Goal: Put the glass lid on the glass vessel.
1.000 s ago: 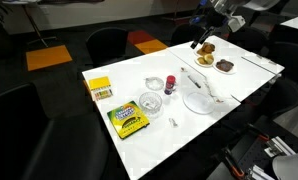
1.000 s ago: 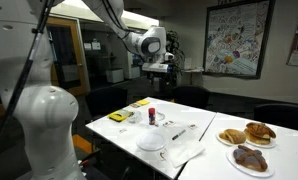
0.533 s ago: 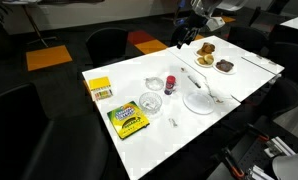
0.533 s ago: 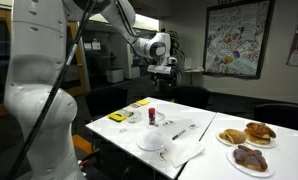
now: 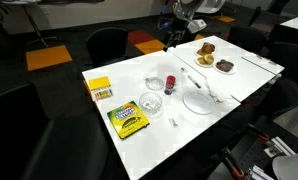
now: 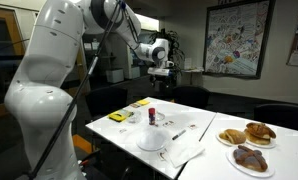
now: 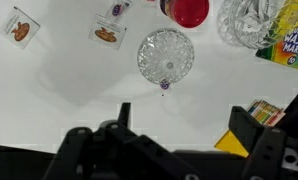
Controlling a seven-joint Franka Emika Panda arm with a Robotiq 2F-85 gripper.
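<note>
The hand (image 5: pixel 172 38), fingers spread and empty, has moved along the far edge of the bench (image 5: pixel 244 72), away from the corner. The glass lid (image 7: pixel 166 55) stays put.

In an exterior view, a white bench (image 5: pixel 241 82) fills the centre. On it, a yellow-green marker box (image 5: pixel 128 120) lies lower left, a white plate (image 5: pixel 199 101) mid-right, and pastries (image 5: pixel 206 52) upper right.

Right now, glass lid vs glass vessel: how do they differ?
The glass lid lies by the red bottle; the glass vessel sits beside the yellow-green box. In the wrist view the lid shows whole, while the vessel is cut by the frame edge. Both are clear, round glass, apart on the white table.
</note>
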